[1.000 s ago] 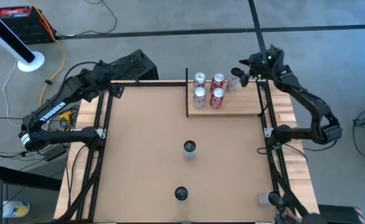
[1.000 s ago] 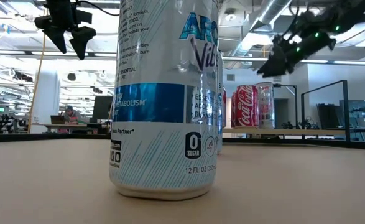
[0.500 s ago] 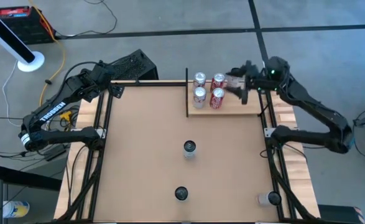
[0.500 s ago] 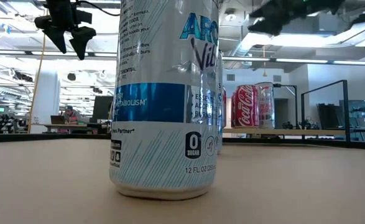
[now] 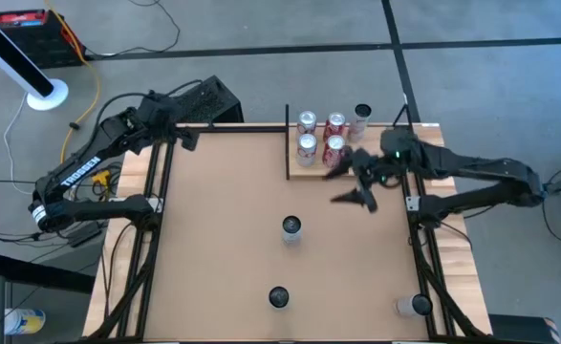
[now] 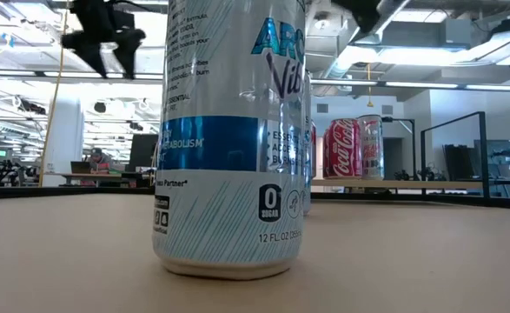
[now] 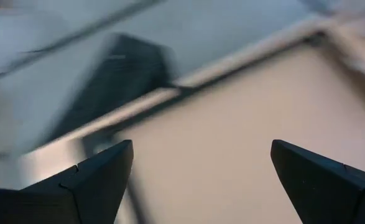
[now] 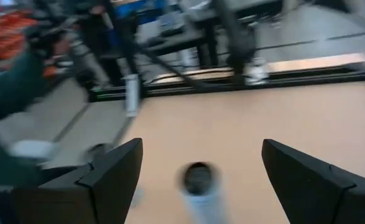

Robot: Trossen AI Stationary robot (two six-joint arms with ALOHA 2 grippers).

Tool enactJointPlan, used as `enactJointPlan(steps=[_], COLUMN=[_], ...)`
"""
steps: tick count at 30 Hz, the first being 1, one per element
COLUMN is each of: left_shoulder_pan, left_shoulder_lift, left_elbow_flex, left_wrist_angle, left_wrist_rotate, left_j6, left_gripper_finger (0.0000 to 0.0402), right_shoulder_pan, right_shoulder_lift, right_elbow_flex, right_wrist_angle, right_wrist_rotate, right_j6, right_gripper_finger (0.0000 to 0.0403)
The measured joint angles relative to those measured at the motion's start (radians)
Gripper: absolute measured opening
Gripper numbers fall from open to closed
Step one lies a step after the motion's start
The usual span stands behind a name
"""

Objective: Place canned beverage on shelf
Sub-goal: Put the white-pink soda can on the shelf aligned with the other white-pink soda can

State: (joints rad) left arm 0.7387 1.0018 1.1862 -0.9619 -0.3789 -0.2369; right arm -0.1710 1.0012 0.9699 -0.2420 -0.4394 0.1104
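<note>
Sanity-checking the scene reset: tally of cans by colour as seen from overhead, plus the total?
red cans: 2
silver cans: 2
dark-topped cans: 4
Total: 8

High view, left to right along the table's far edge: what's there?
Left claw → shelf holding five cans → right claw, open, over the shelf's near edge.
</note>
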Motion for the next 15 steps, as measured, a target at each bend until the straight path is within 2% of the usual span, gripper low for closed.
enactJointPlan(steps=[5,9,11,15], left_shoulder_pan=[-0.008,-0.052,-0.094,-0.235], left_shoulder_lift=[-0.001,-0.001,-0.001,-0.001], left_elbow_flex=[0.000,0.000,0.000,-0.005], left_wrist_angle=[0.086,0.146,0.171,0.244], left_wrist_rotate=[0.408,0.643,0.701,0.711], left_j6=[0.114,0.156,0.162,0.163], left_gripper_finger=[0.0366,0.0366,0.0366,0.0366], right_shoulder_pan=[0.225,0.416,0.501,0.627], right_shoulder_lift=[0.003,0.057,0.108,0.216], right_elbow_flex=[0.068,0.170,0.229,0.356], right_wrist_angle=[-0.146,-0.312,-0.394,-0.586], right_wrist_rotate=[0.161,0.346,0.438,0.537], right_j6=[0.106,0.211,0.284,0.496], right_gripper_finger=[0.0352,0.0352,0.0352,0.0352])
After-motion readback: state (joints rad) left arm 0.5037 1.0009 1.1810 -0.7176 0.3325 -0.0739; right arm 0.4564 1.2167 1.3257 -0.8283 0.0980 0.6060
